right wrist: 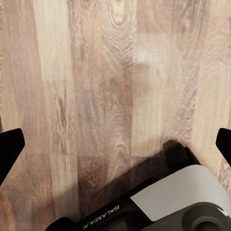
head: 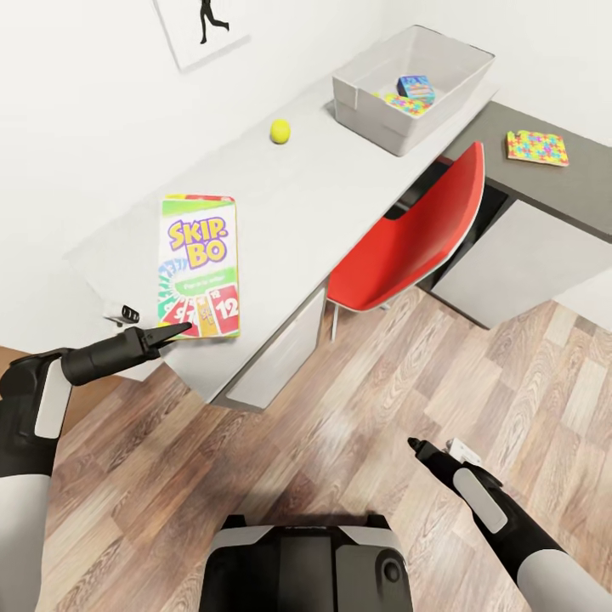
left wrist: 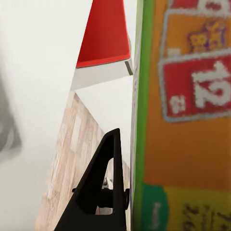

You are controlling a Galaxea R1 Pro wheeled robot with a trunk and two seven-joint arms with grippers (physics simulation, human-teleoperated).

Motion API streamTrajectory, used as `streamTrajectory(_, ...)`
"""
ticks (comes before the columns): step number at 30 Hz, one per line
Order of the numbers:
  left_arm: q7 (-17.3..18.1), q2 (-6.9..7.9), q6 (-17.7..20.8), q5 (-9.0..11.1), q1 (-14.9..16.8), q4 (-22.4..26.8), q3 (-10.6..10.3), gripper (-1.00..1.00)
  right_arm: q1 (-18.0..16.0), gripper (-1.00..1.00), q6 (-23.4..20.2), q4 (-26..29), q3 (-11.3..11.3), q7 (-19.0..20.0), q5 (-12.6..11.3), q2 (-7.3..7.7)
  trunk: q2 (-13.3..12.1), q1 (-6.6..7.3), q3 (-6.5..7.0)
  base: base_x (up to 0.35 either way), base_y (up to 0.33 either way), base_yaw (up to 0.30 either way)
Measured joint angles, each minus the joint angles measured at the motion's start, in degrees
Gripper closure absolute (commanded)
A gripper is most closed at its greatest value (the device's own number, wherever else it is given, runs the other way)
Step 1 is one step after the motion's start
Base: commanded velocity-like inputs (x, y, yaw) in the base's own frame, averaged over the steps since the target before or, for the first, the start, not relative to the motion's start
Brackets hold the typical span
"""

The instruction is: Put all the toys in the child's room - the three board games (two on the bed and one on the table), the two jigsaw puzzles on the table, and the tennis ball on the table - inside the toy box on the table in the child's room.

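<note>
Head view: the Skip-Bo box (head: 199, 265) is held up over the table (head: 297, 195); the left gripper (head: 174, 330) is met at its near edge, spread not discernible. The ball (head: 280, 131) is set near the bin (head: 408, 85), which holds a blue box (head: 416, 87) and one puzzle (head: 406, 105); another puzzle (head: 536, 147) is laid on the dark section.
Left wrist view: one finger (left wrist: 103, 185) is seen beside the Skip-Bo box (left wrist: 187, 120).
Right wrist view: the right gripper's fingertips (right wrist: 10, 149) are held wide apart over the floor (right wrist: 115, 82).

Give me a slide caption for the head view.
Left gripper holding the Skip-Bo box above the table.
</note>
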State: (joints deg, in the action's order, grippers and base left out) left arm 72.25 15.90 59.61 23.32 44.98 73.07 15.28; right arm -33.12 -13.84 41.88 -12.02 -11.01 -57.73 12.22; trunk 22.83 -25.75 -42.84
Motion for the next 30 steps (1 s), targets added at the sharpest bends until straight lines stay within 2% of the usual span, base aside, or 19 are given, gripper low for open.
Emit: streamTrajectory(30,0.2,0.0,-0.01,-0.05,-0.1,0.14,0.0,1.0,0.0,-1.0,0.16,0.0,-0.25,0.0,-0.08,-0.09,0.0,0.0,2.76,0.0,0.0,0.0)
